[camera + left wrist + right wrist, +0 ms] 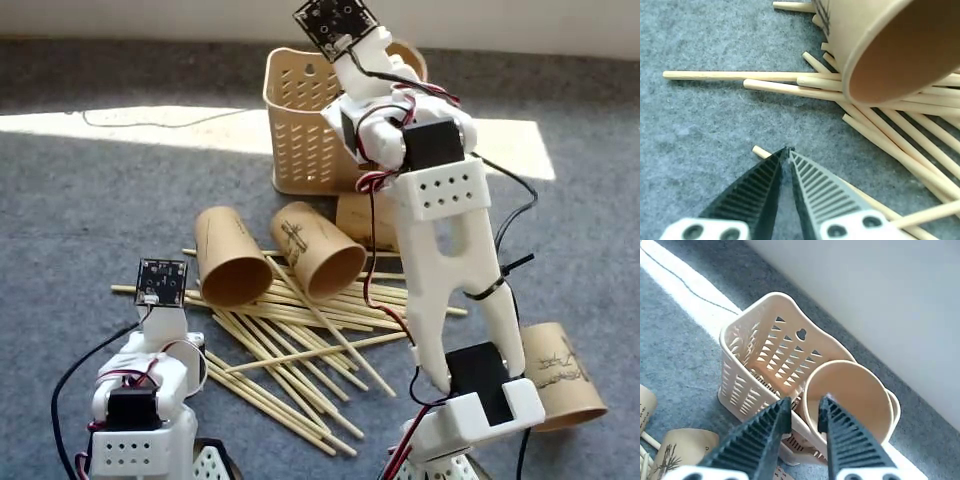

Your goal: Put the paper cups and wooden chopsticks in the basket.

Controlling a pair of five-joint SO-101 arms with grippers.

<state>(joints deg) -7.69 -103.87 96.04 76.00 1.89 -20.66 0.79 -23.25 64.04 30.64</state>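
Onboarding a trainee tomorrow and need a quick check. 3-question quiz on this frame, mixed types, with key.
1. True or false: the chopsticks already lie inside the basket.
2. What is the right gripper holding? A) a chopstick B) the rim of a paper cup C) nothing
3. Fill in: the left gripper, low over the chopsticks, is ___ (open or shut).

Key
1. False. They are spread on the carpet in front of the basket.
2. C. Its fingers are partly open, and the cup sits at the basket's end.
3. Shut, with nothing between its fingers.
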